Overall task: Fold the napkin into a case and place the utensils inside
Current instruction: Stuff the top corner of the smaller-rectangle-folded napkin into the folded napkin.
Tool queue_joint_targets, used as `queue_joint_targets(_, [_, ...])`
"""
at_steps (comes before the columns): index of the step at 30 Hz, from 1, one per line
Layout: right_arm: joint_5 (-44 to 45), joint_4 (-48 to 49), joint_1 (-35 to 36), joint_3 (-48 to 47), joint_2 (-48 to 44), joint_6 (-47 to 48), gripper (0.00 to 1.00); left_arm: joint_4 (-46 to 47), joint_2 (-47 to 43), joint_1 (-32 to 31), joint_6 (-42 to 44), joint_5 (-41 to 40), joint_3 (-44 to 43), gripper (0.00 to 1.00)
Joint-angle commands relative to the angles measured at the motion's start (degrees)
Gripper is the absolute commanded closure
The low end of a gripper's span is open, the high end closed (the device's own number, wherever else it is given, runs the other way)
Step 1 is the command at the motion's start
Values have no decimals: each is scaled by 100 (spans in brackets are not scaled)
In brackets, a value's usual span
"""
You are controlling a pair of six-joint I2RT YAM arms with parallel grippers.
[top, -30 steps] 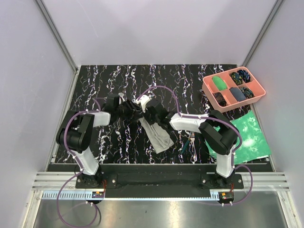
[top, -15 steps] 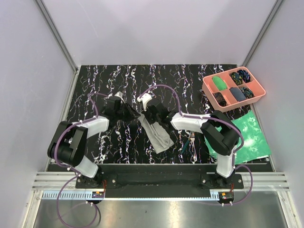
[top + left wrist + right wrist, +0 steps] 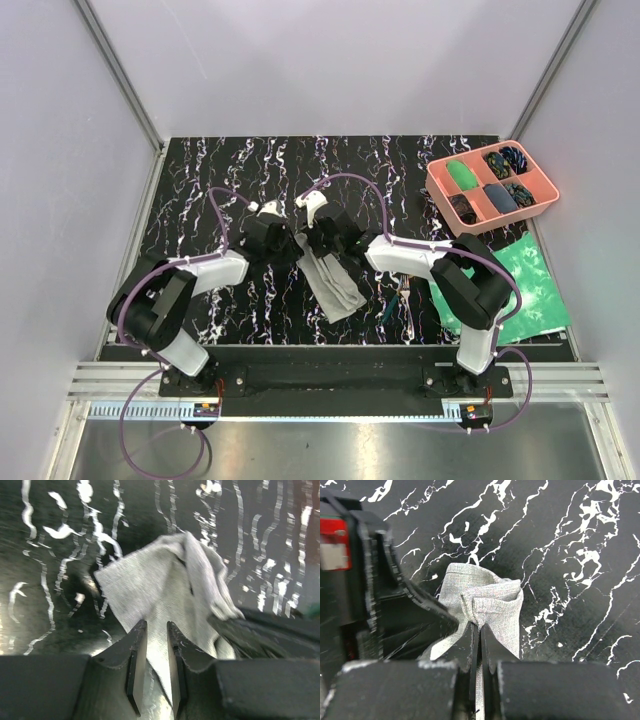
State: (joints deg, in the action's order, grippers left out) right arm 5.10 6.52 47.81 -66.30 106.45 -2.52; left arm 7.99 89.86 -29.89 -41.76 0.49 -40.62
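Note:
The grey napkin [image 3: 336,285] lies as a narrow folded strip, slanting from the middle of the black marbled table toward its front edge. My right gripper [image 3: 312,243] is shut on a raised fold at the strip's far end; the wrist view shows the cloth [image 3: 495,605] pinched at the gripper [image 3: 481,629]. My left gripper [image 3: 287,245] hangs over the same end of the napkin [image 3: 150,585], beside the right one. That gripper [image 3: 156,630] has its jaws a narrow gap apart, with cloth showing through. The utensils [image 3: 400,296] lie right of the napkin.
A pink compartmented tray [image 3: 437,195] holding small objects stands at the back right. A green-and-white mottled sheet [image 3: 525,280] lies at the front right, under the right arm's elbow. Purple cables loop above both wrists.
My left gripper has moved down over the napkin's far end, and its jaws have narrowed. My right gripper has stayed shut on the fold, lifting it slightly.

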Motion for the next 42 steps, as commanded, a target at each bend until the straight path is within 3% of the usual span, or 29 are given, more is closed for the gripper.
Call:
queue_joint_targets(1, [-150, 130, -26, 30, -230, -125, 100, -166, 119, -96, 229, -761, -323, 74])
queue_joint_targets(8, [-229, 139, -35, 65, -204, -160, 100, -254, 154, -254, 335, -1086, -385, 66])
queue_joint_targets(13, [-273, 139, -44, 74, -195, -204, 100, -280, 320, -360, 361, -1156, -543, 65])
queue_joint_targets(23, [-378, -274, -44, -32, -222, -108, 100, -430, 330, -369, 309, -1315, -684, 90])
queue_joint_targets(30, [-695, -625, -44, -119, -239, -20, 100, -456, 57, -351, 256, -1271, -587, 97])
queue_joint_targets(32, [-765, -800, -44, -155, -195, 33, 100, -439, 66, -342, 212, -1148, -579, 96])
queue_joint_targets(34, [-757, -890, -35, -199, -195, 24, 100, -491, 84, -325, 159, -1043, -614, 81])
queue_joint_targets(37, [-748, -925, -61, -208, -204, -64, 100, -517, -4, -325, 168, -1077, -596, 71])
queue_joint_targets(42, [-730, -951, -79, -216, -195, -134, 100, -684, -101, -316, 264, -1201, -693, 67])
